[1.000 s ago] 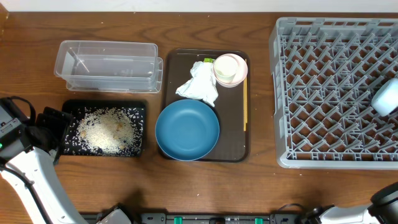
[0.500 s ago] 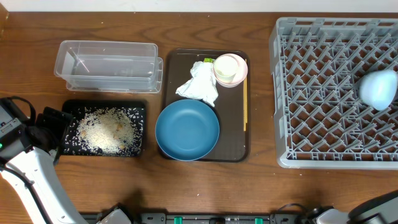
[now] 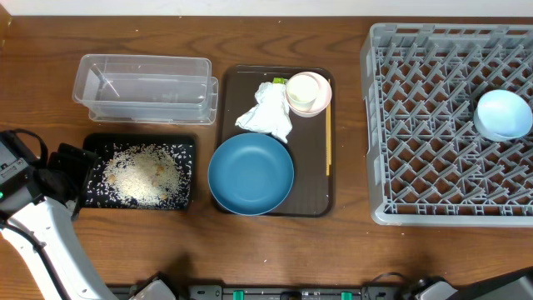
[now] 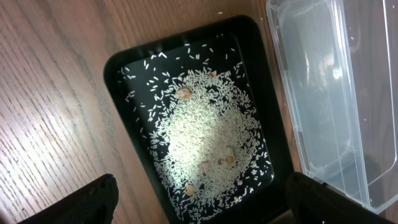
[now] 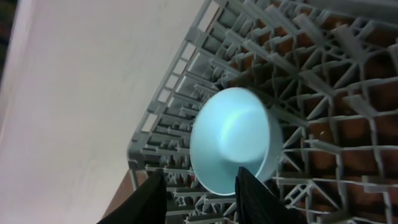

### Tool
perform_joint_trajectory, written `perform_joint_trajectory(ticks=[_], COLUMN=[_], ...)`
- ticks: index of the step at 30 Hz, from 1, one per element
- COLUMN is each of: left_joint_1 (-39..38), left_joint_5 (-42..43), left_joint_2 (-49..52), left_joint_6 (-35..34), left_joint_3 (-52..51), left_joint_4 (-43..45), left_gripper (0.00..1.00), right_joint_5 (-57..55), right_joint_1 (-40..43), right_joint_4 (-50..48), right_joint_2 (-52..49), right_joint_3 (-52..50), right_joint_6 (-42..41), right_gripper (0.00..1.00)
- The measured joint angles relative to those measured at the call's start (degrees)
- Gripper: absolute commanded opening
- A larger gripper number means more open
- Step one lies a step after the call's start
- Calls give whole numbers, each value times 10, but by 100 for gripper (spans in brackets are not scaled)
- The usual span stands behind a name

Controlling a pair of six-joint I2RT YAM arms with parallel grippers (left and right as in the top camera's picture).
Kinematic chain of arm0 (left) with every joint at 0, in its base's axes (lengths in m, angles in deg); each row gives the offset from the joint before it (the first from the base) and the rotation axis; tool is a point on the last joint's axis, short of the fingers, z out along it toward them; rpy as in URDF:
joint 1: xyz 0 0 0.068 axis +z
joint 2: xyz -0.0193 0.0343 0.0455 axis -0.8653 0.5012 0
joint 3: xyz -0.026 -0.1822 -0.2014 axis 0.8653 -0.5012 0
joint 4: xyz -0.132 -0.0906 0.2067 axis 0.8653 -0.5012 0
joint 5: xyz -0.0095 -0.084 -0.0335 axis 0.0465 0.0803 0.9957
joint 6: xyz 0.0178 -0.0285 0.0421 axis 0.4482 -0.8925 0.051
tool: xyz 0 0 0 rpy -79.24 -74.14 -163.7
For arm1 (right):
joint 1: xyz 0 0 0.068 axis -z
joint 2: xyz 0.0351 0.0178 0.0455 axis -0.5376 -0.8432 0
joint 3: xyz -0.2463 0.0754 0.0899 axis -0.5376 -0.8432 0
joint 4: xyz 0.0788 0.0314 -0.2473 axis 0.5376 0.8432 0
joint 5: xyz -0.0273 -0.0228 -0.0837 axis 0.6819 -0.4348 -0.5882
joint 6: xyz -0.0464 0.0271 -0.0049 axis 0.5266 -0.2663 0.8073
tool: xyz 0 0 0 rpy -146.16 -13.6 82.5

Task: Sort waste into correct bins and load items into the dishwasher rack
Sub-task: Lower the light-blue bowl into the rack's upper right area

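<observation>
The small light blue bowl (image 3: 503, 114) rests tilted among the pegs at the right side of the grey dishwasher rack (image 3: 433, 125). In the right wrist view the bowl (image 5: 233, 140) lies just beyond my open right gripper (image 5: 202, 199), which is out of the overhead view. The large dark blue bowl (image 3: 250, 173), crumpled napkin (image 3: 266, 112), pinkish-white cup (image 3: 308, 92), chopsticks (image 3: 328, 142) and green-yellow wrapper (image 3: 279, 81) sit on the brown tray (image 3: 321, 204). Rice (image 3: 141, 173) fills the black tray (image 3: 193, 146). My left gripper (image 3: 71, 171) is open and empty over the rice (image 4: 205, 137).
The clear plastic container (image 3: 146, 87) stands behind the black tray; it also shows at the right of the left wrist view (image 4: 323, 93). The rack's near wall (image 3: 441, 217) runs along the front right. A pale wall shows beyond the rack in the right wrist view.
The small light blue bowl moved left from the rack's right edge and settled among the pegs, turning as it went. The left arm has not moved.
</observation>
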Motion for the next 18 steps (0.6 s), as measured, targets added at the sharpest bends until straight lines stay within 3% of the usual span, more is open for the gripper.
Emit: perform_joint_trajectory(ticks=[6, 10, 14, 18], left_joint_1=[0, 0, 0, 0], left_joint_5=[0, 0, 0, 0], left_joint_2=[0, 0, 0, 0], left_joint_6=[0, 0, 0, 0], left_joint_3=[0, 0, 0, 0], left_joint_4=[0, 0, 0, 0], left_gripper=[89, 89, 89, 89], right_joint_5=[-106, -214, -324, -402], right_joint_1=[-125, -214, -278, -310], right_joint_4=[4, 47, 135, 284], right_joint_2=[0, -3, -38, -117], right_joint_3=[1, 31, 129, 284], right_joint_6=[4, 14, 34, 71], right_gripper=[43, 43, 43, 44])
